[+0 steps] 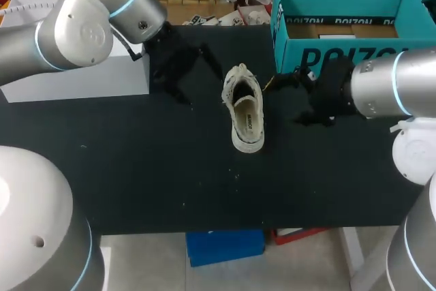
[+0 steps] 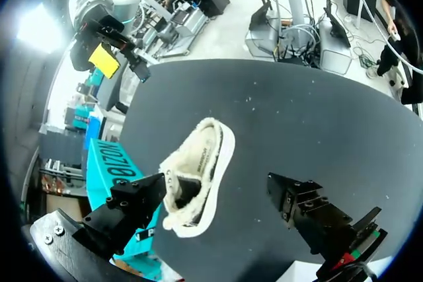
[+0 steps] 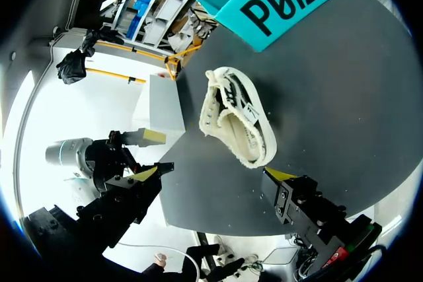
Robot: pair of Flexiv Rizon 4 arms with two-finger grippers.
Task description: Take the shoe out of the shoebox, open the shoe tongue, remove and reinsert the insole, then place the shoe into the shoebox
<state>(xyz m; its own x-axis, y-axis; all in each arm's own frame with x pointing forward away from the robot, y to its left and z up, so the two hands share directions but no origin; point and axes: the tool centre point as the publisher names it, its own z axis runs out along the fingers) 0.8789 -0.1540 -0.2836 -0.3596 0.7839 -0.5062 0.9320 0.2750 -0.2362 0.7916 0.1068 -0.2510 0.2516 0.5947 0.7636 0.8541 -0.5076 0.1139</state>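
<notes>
Overhead only, shoebox (image 1: 340,5) interior, shoe (image 1: 244,110) outside

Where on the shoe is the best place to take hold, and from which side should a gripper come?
Probably the side wall at the opening of the shoe, from above. It stands sole down on the table with its opening upward, so one finger fits inside, one outside. Its long sides face the open left gripper and right gripper.
</notes>
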